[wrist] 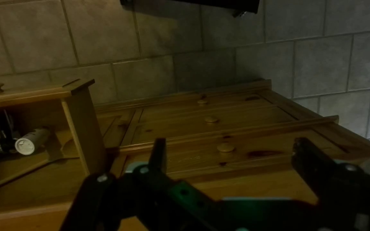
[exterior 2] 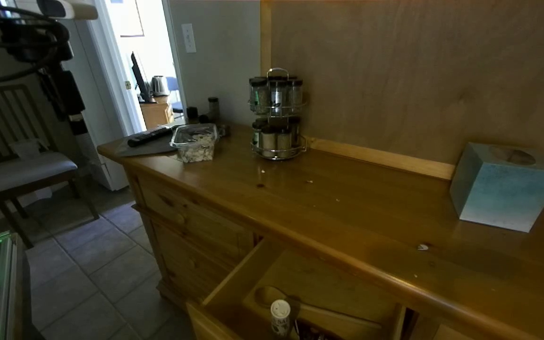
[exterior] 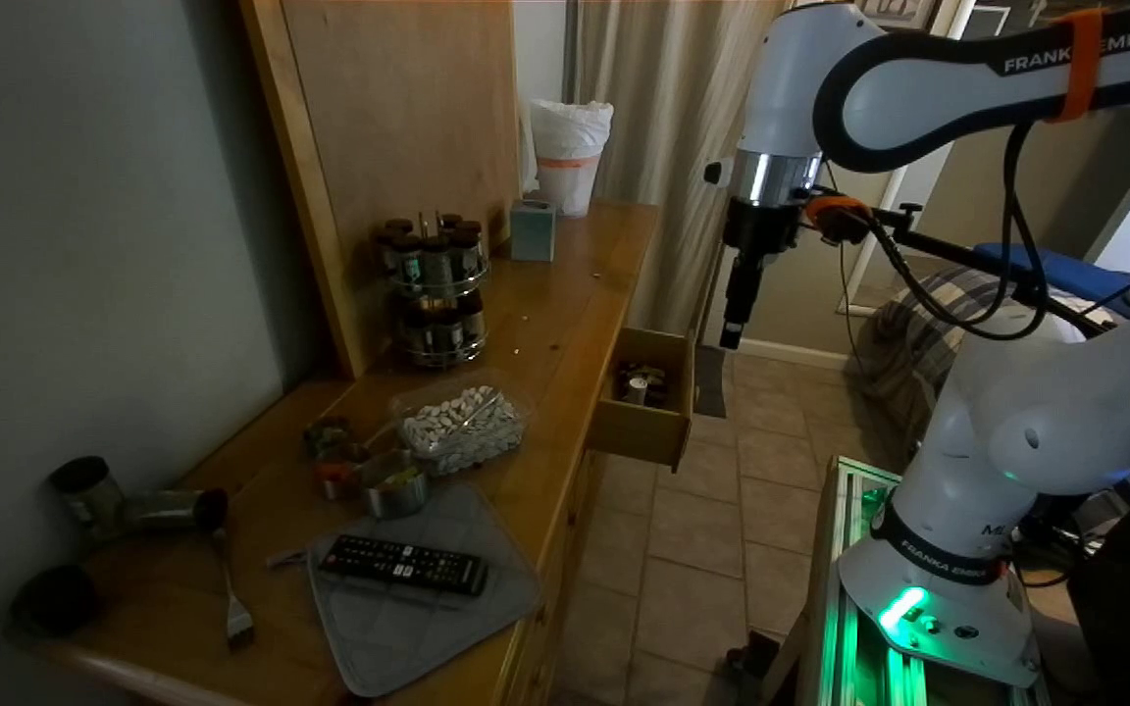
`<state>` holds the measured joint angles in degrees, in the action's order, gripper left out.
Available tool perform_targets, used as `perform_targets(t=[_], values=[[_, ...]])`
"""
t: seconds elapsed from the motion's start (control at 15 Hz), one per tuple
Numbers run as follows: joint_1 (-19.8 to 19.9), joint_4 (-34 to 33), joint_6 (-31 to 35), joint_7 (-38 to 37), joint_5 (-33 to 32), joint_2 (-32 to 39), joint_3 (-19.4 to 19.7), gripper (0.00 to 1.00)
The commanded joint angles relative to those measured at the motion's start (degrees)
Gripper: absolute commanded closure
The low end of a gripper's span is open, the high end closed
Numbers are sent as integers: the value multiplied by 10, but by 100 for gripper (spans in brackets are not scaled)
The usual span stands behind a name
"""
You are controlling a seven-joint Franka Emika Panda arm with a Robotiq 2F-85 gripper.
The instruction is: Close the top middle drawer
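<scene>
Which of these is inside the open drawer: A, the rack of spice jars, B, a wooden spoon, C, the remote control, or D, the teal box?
B: in an exterior view the wooden spoon lies on the bottom of the open drawer along with a white-topped canister, and the wrist view shows it there too.

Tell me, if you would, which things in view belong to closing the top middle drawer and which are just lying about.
Part of the job:
top middle drawer, pulled out
gripper, open

Just lying about:
remote control, on a grey pot holder
fork
two-tier spice rack
tissue box cover
wooden spoon and shaker, inside the top middle drawer
</scene>
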<state>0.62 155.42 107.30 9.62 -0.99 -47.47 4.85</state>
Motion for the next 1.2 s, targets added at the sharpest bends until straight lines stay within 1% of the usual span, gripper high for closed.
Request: perform_targets(t=[0.0, 0.13, 0.2, 0.4, 0.53, 0.8, 0.93, 1.13], values=[[-1, -1, -1, -1, 0, 0, 0, 0], [-1, -1, -1, -1, 0, 0, 0, 0], [4, 0, 21, -7, -5, 16, 0, 0], [10, 9, 97, 14, -21, 61, 11, 0], [19, 11, 154, 33, -43, 103, 20, 0], [37, -10, 240, 107, -83, 212, 62, 0], [52, -30, 275, 142, -101, 269, 83, 0], [74, -63, 305, 192, -115, 349, 114, 0]])
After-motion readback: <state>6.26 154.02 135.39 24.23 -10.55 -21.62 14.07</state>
